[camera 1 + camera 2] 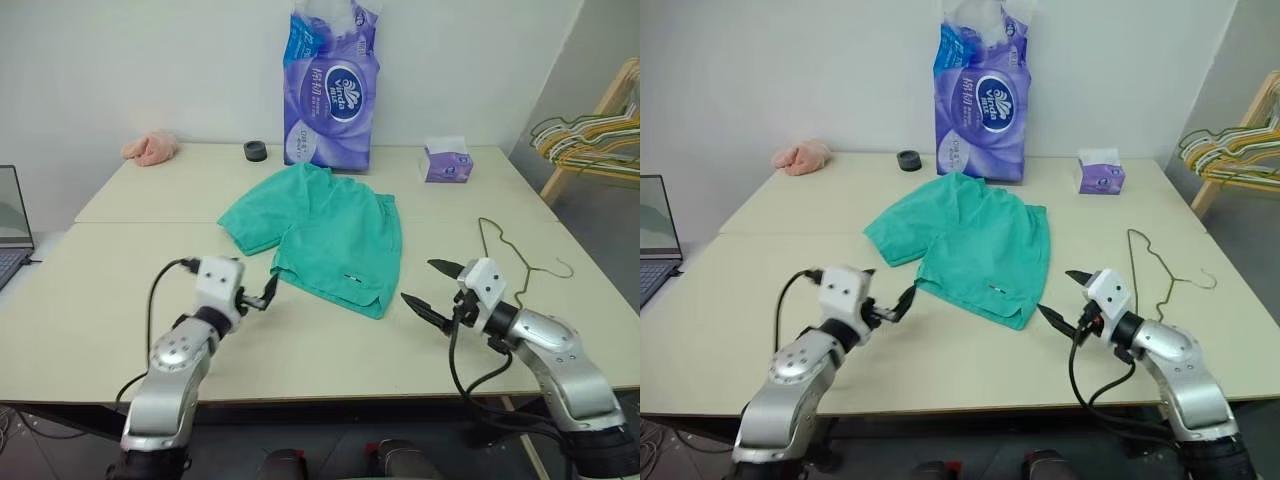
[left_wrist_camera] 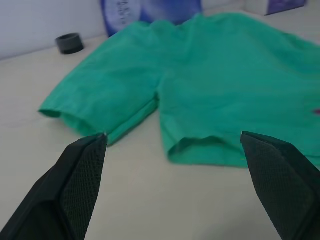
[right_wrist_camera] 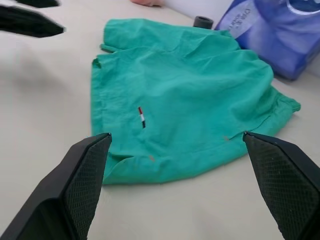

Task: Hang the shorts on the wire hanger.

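Observation:
The teal-green shorts (image 1: pixel 325 235) lie flat in the middle of the cream table (image 1: pixel 120 330), waistband toward the far side and a small dark label (image 3: pixel 141 117) near one leg hem. The thin wire hanger (image 1: pixel 517 262) lies on the table to the right of the shorts. My left gripper (image 1: pixel 255 285) hovers open just left of the near leg hem (image 2: pixel 200 150), holding nothing. On the other side, my right gripper (image 1: pixel 420 282) is open between the shorts' near right corner and the hanger, pointing toward the shorts, also with nothing in it.
A purple tissue-roll pack (image 1: pixel 332 90) stands at the back, with a black tape roll (image 1: pixel 255 151) to its left and a small tissue box (image 1: pixel 446 160) to its right. A pink cloth (image 1: pixel 150 148) lies at the far left, a laptop (image 1: pixel 12 225) at the left edge. Coloured hangers (image 1: pixel 590 135) hang on a rack at the right.

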`<state>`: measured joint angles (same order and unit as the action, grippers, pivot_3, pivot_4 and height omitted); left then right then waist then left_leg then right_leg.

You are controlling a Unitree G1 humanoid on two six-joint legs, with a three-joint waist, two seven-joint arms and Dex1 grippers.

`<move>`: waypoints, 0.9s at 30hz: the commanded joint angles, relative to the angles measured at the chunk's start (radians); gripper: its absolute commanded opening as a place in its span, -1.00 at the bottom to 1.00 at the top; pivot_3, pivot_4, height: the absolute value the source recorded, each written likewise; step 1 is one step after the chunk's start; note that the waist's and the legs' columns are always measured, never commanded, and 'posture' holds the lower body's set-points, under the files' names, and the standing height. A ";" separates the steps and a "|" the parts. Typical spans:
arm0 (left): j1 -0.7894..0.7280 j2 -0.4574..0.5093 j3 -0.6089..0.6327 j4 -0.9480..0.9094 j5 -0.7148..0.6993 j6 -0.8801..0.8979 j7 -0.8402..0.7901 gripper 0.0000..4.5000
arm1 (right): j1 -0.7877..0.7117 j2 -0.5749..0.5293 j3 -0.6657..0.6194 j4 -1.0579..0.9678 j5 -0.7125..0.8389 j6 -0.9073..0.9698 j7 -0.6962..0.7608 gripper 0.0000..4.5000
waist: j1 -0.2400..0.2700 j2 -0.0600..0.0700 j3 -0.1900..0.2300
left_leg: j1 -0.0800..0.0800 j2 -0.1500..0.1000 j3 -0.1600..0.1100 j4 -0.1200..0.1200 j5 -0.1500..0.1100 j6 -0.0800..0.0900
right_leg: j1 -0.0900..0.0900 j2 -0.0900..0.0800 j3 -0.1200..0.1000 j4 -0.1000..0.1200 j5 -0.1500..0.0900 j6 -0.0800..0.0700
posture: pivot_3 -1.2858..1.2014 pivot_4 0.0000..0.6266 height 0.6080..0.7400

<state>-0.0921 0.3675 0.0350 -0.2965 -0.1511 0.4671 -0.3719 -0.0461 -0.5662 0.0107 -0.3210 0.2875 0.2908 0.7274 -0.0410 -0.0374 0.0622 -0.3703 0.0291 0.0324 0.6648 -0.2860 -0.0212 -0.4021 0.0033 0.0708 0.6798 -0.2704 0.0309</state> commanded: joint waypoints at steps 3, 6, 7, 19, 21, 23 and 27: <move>-0.201 -0.009 -0.166 0.115 -0.052 0.118 -0.177 0.99 | 0.063 -0.095 -0.069 -0.196 0.128 0.147 0.052 1.00 | -0.021 0.003 0.003 | 0.000 -0.001 0.000 0.000 0.000 0.000 | 0.000 0.000 0.000 0.000 0.000 0.001 | -0.11 -0.77 1.00; -0.296 -0.043 -0.217 0.200 -0.066 0.158 -0.226 0.99 | 0.082 -0.106 -0.065 -0.242 0.138 0.173 0.039 1.00 | -0.050 0.003 0.003 | 0.000 0.000 0.000 0.000 0.000 0.000 | 0.000 0.001 0.001 -0.001 -0.001 0.001 | -0.13 -0.76 1.00; -0.327 -0.060 -0.235 0.231 -0.070 0.163 -0.244 0.99 | 0.089 -0.105 -0.063 -0.249 0.137 0.176 0.034 1.00 | -0.060 0.003 0.004 | -0.001 0.000 -0.001 0.000 0.000 0.000 | 0.000 0.001 0.001 -0.001 -0.001 0.001 | -0.13 -0.76 1.00; -0.482 -0.163 -0.357 0.493 0.017 0.233 -0.240 0.99 | 0.145 -0.101 -0.070 -0.255 0.121 0.138 0.029 1.00 | -0.140 0.004 0.018 | -0.001 0.000 -0.003 -0.001 0.000 0.000 | 0.000 0.003 0.002 -0.003 -0.001 0.002 | -0.17 -0.72 1.00; -0.472 -0.150 -0.355 0.484 0.022 0.250 -0.246 0.99 | 0.147 -0.108 -0.073 -0.249 0.120 0.133 0.037 1.00 | -0.149 0.004 0.020 | -0.003 0.000 -0.004 -0.001 0.000 0.000 | -0.001 0.003 0.002 -0.003 -0.001 0.002 | -0.16 -0.72 1.00; -0.460 -0.131 -0.355 0.473 0.027 0.265 -0.254 0.99 | 0.143 -0.113 -0.074 -0.245 0.121 0.131 0.042 1.00 | -0.155 0.004 0.020 | -0.004 0.000 -0.006 -0.001 0.000 0.000 | -0.001 0.003 0.002 -0.003 -0.001 0.002 | -0.16 -0.72 1.00; -0.424 -0.090 -0.350 0.444 0.021 0.301 -0.269 0.82 | 0.115 -0.122 -0.063 -0.239 0.129 0.135 0.059 1.00 | -0.158 0.004 0.020 | -0.004 0.000 -0.006 -0.002 0.000 0.000 | -0.001 0.004 0.002 -0.003 -0.001 0.002 | -0.16 -0.71 1.00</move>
<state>-0.5403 0.2595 -0.3171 0.1506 -0.1346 0.7368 -0.6308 0.0918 -0.6797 -0.0352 -0.5433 0.4068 0.4443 0.7749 -0.1994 -0.0332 0.0824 -0.3738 0.0295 0.0262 0.6631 -0.2864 -0.0208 -0.4035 0.0069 0.0723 0.6766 -0.2718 0.0326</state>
